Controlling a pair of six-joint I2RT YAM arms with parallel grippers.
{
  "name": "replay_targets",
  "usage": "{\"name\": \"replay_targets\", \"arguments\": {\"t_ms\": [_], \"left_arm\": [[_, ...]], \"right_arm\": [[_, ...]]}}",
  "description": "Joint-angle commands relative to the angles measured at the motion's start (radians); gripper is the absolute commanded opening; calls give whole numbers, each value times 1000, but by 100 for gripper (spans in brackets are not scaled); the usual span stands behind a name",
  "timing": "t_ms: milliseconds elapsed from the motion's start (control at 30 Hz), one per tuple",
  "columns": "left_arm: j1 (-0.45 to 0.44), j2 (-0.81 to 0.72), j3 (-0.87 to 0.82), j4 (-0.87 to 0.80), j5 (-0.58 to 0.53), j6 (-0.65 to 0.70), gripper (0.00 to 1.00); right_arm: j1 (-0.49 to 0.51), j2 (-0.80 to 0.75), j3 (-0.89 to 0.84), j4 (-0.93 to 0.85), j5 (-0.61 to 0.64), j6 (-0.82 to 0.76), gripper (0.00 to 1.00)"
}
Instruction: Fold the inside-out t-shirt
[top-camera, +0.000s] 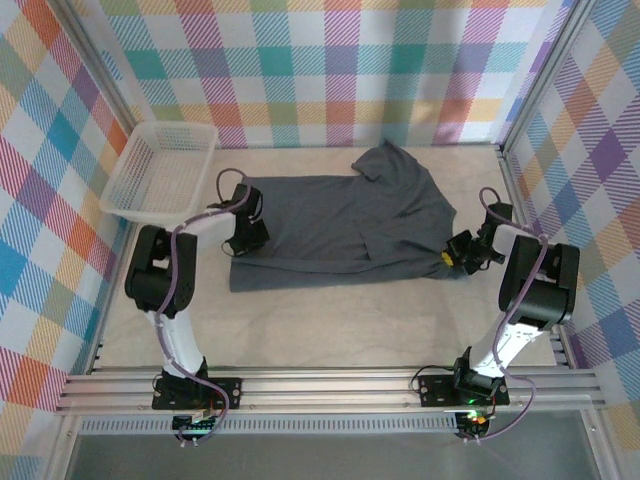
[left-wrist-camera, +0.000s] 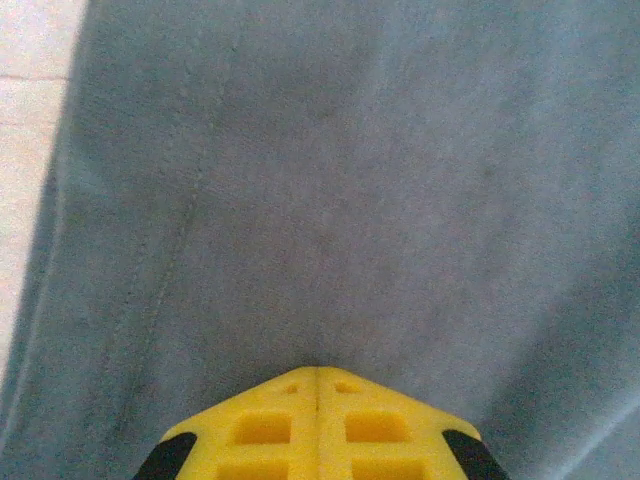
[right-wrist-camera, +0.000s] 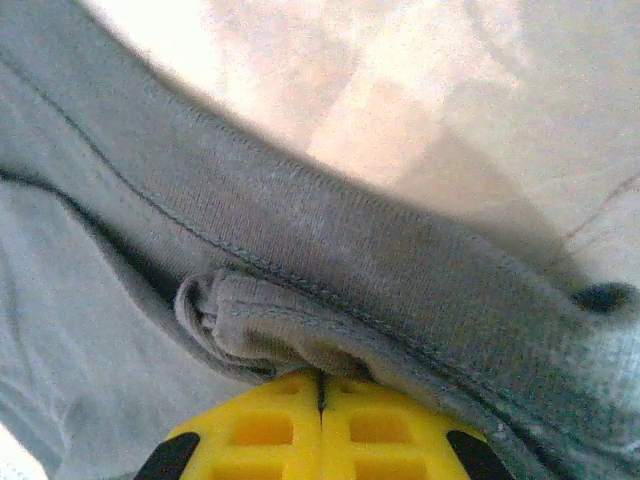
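The slate blue-grey inside-out t-shirt (top-camera: 345, 225) lies spread across the middle of the pale table (top-camera: 330, 320). It is wrinkled, its long side runs left to right, and one sleeve (top-camera: 385, 160) points toward the far wall.

At its left end, the left gripper (top-camera: 240, 240) presses down on the fabric. In the left wrist view its yellow fingers (left-wrist-camera: 260, 430) are clenched flat together with the tips against the cloth (left-wrist-camera: 350, 180), beside a line of stitching (left-wrist-camera: 180, 240). Whether any fabric is caught between them cannot be told.

At the right end, the right gripper (top-camera: 450, 258) meets the shirt's edge. In the right wrist view its jaws are closed around a bunched fold of stitched hem (right-wrist-camera: 270, 320), with a ribbed band of the shirt (right-wrist-camera: 380, 250) running diagonally just beyond and bare table behind it.

A white lattice basket (top-camera: 160, 170) sits at the far-left corner, near the left arm's elbow and just clear of the shirt's corner.

Plaid panels (top-camera: 330, 70) wall the workspace on three sides, and an aluminium rail (top-camera: 330, 385) carrying both arm bases crosses the near edge.
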Motion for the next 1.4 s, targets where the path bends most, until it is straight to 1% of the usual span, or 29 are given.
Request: {"name": "replay_targets", "arguments": {"t_ms": [0,33,100,167,233,267,300,333,400,433,467,500,567,600,633,733,867,933,1033,1200,1267,1367], "left_arm": [[-7,-93,-206,-63,-20,-35,0],[-7,-139,-265,-61,-29,-33,0],[-9,-230,-358,-66,-12,-27,0],[-17,-339,-438,-78,9,-26,0],[-27,-448,-477,-90,31,-28,0],[-33,-508,-483,-90,40,-33,0],[-36,-560,-482,-83,50,-35,1],[-39,-615,-476,-67,57,-35,9],[-40,-698,-443,-33,46,-22,29],[-40,-725,-424,-11,37,-3,38],[-40,-746,-406,18,28,22,44],[-40,-756,-396,45,23,50,48],[-40,-751,-375,102,8,118,53],[-39,-740,-367,124,2,146,55],[-38,-721,-350,135,-18,177,59],[-35,-651,-283,135,-44,249,66],[-32,-576,-197,121,-68,305,74],[-30,-548,-162,115,-76,319,77],[-29,-519,-137,119,-63,325,80],[-29,-494,-144,141,-15,311,80],[-29,-492,-154,145,-17,306,80],[-27,-484,-154,141,-42,293,82]], "right_arm": [[-17,-65,-128,-81,0,-69,0],[-31,-118,-184,-86,17,-71,0],[-54,-244,-294,-105,47,-59,0],[-59,-411,-403,-127,88,-46,0],[-58,-559,-443,-160,115,-82,0],[-56,-622,-432,-177,122,-116,2],[-48,-660,-406,-186,124,-146,6],[-33,-688,-362,-194,131,-178,11],[33,-678,-249,-181,143,-239,22],[82,-641,-183,-166,167,-275,27],[131,-582,-119,-145,191,-316,32],[172,-520,-51,-140,216,-344,34],[232,-343,109,-149,250,-408,36],[245,-270,181,-160,274,-424,36],[253,-185,259,-169,308,-439,37],[260,34,486,-220,390,-479,37],[272,263,735,-310,464,-541,39],[275,367,837,-366,465,-564,39],[282,466,925,-392,434,-584,40],[293,571,1027,-402,364,-611,41],[297,606,1058,-416,347,-606,40],[299,661,1096,-444,335,-595,37]]}}
